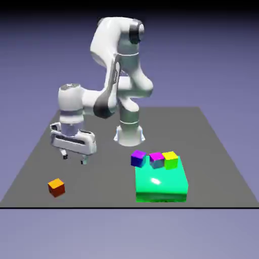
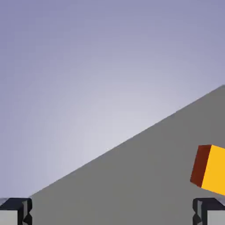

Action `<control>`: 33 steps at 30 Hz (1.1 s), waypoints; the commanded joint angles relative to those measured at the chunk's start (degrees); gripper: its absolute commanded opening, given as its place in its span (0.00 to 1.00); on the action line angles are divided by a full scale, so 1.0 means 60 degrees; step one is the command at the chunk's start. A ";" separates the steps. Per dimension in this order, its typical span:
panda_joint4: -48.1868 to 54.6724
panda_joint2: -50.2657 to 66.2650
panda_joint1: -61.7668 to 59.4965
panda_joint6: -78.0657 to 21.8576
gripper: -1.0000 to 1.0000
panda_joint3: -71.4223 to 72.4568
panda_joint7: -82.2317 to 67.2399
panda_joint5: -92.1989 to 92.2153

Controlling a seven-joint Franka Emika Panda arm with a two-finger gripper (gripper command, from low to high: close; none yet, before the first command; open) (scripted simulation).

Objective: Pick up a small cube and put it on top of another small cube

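The small cube point(image 1: 56, 187), orange on top with red-brown sides, sits alone on the grey table near the front of the exterior view's left. My gripper point(image 1: 74, 159) hangs above the table, behind and slightly to the right of it, apart from it. Its fingers stand wide open with nothing between them. In the hand view the small cube point(image 2: 211, 171) shows at the right edge, cut off by the frame, above the right fingertip point(image 2: 208, 212). My gripper point(image 2: 112, 216) frames only bare table there.
A wide, flat bright-green block point(image 1: 161, 184) lies right of centre. A magenta-topped cube point(image 1: 156, 159) and a yellow-topped green cube point(image 1: 170, 160) stand along its far edge. A purple-topped blue cube point(image 1: 137, 158) is by its far left corner. The robot's base point(image 1: 129, 134) stands behind.
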 commanded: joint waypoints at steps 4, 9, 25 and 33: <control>0.1032 0.1385 -0.0468 -0.0927 0.50 -0.0357 0.0094 0.0298; 0.1975 0.2649 -0.0894 -0.1773 0.50 -0.0682 0.0179 0.0570; 0.0493 0.0487 0.0302 -0.2349 0.00 0.0977 0.0296 0.0095; -0.1405 -0.2282 0.1834 -0.3086 0.00 0.3102 0.0446 -0.0512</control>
